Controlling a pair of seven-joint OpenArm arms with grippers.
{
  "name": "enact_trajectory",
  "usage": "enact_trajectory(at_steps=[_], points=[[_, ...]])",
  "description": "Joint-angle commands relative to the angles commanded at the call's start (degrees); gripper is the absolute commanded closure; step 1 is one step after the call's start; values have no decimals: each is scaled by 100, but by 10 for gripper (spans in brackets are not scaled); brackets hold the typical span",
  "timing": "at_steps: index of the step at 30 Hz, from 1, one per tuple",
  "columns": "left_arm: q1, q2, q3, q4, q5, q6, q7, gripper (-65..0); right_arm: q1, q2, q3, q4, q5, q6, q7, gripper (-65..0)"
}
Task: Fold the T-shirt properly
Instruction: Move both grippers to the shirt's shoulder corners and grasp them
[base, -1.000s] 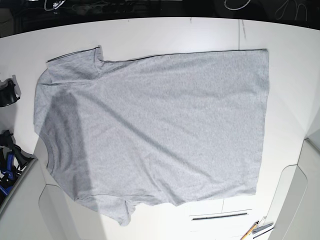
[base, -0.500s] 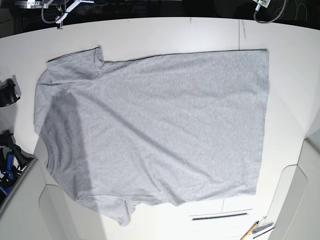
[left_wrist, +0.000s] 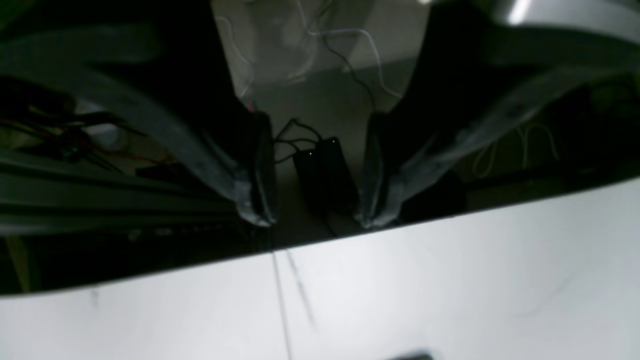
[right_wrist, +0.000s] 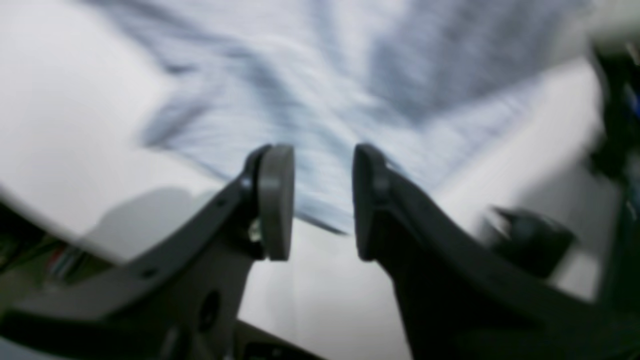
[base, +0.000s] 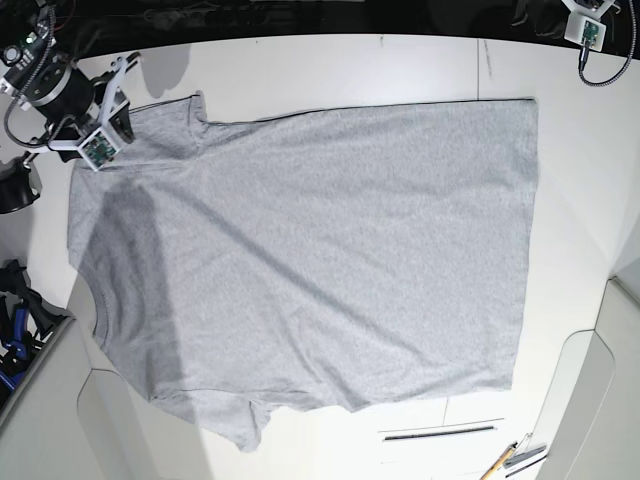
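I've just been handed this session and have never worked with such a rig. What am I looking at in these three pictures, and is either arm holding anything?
This is a two-armed robot set to fold clothes. The base view looks straight down on a white table. On it a grey T-shirt lies spread flat, collar toward that picture's left, hem toward its right.

The other two pictures come from cameras mounted on the wrists, each looking out between its own two fingers.

The right gripper, at the upper left of the base view, hangs over the shirt's far sleeve. Its jaws are apart with nothing between them.

The left gripper, just showing at the base view's upper right, is at the table's far edge, away from the shirt. Its jaws are also apart and empty.

Nothing is held, and no fold shows.
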Motion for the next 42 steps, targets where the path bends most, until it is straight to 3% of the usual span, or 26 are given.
enact_trajectory(at_steps=[1, 5, 10, 11, 15, 18, 20, 22, 30, 34, 40, 42], points=[[-50, -2, 2, 0, -2, 0, -4, -321, 0, -146, 310, -35, 160, 22, -129, -203], [-238, 0, 2, 0, -7, 0, -28, -321, 0, -601, 1467, -463, 1276, 487, -455, -252], [-463, 0, 2, 0, 0, -2, -280, -320, 2, -1016, 2459, -1714, 2719, 1499, -570, -253], [-494, 0, 2, 0, 0, -2, -365, -321, 20, -1082, 2538, -2011, 3034, 1746, -579, -253], [-509, 0, 2, 0, -2, 0, -573, -321, 175, -1222, 2566, -3091, 3779, 2315, -581, -253], [-507, -2, 2, 0, -2, 0, -568, -332, 531, -1388, 2566, -3762, 3993, 2518, -601, -253], [-507, 0, 2, -2, -2, 0, -562, -395, 752, -1482, 2566, -4039, 4151, 2675, -649, -253], [-525, 0, 2, -2, -2, 0, -564, -422, 949, -1589, 2566, -4148, 4269, 2706, -802, -253], [-970, -2, 2, -24, 22, 9, -431, -422, 1095, -1685, 2522, -4151, 4395, 2706, -905, -252], [-986, -2, 2, -90, 22, 201, -437, -443, 1095, -1762, 2522, -4151, 4395, 2704, -907, -252], [-1530, -39, 2, -1069, -31, 262, -433, -470, 1080, -2031, 2520, -4151, 4391, 2706, -931, -252], [-1751, -122, 7, -1499, -313, 260, -426, -470, 1080, -2061, 2520, -4151, 4382, 2706, -931, -252]])
